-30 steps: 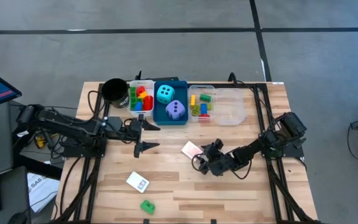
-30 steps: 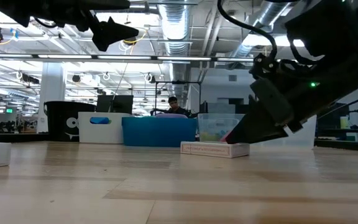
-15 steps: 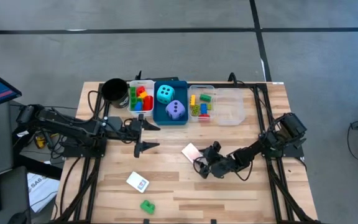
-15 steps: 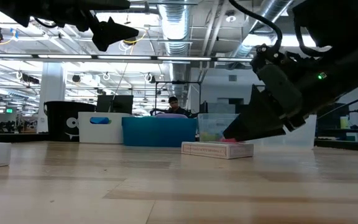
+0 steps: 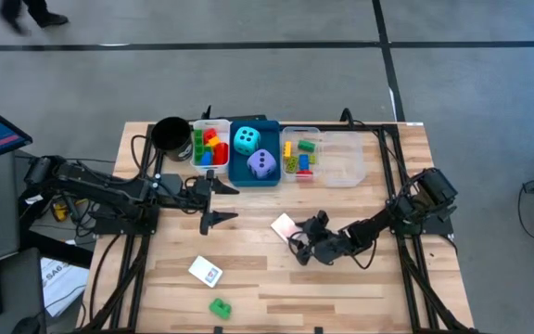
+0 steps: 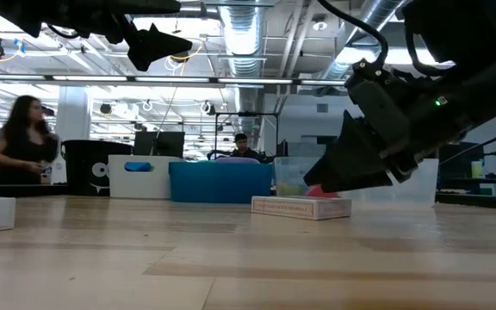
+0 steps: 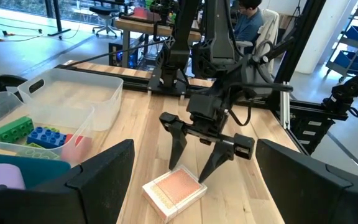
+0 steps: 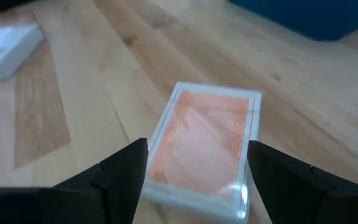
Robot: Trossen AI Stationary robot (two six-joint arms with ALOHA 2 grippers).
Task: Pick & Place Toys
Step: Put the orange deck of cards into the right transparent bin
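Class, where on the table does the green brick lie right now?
In the high view the green brick lies alone near the table's front edge, left of centre, just below the white card box.

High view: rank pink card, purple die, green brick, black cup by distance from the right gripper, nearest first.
Measured from the right gripper:
1. Pink card, right at the open fingers.
2. Purple die, in the blue tray behind.
3. Green brick, at the near edge.
4. Black cup, far-left corner.

Across the desk [image 7: 135, 134], right hand [image 7: 191, 163] angled down, fingers [image 7: 178, 146] spread over a pink-faced card [image 7: 173, 191], tips at its far edge. Near the desk's side edge, clear trays [image 7: 73, 99] holding green [image 7: 11, 129] and blue bricks [image 7: 45, 136].
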